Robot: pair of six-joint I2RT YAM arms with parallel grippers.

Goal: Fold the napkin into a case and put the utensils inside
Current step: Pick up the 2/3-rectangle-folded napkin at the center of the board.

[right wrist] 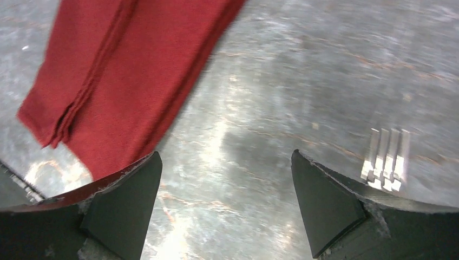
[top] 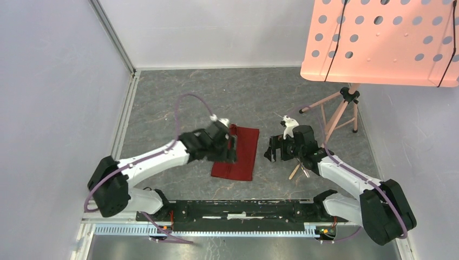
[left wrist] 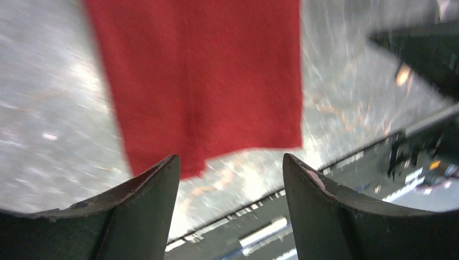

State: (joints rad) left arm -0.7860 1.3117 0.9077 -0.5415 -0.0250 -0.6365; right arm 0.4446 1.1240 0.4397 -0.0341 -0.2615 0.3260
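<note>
The dark red napkin (top: 238,154) lies flat on the grey table as a narrow folded rectangle, its layered edges showing in the right wrist view (right wrist: 124,70). My left gripper (top: 230,146) hovers over the napkin's left side, open and empty; its wrist view shows the napkin (left wrist: 200,81) ahead of the gripper (left wrist: 230,157). My right gripper (top: 273,151) stands just right of the napkin, open, with bare table between its fingers (right wrist: 225,153). Silver fork tines (right wrist: 385,157) lie beside its right finger. The utensils (top: 299,171) are mostly hidden under the right arm.
A pink perforated music stand (top: 379,40) on thin tripod legs (top: 341,108) stands at the back right. White walls close in the left and back. The black mounting rail (top: 238,208) runs along the near edge.
</note>
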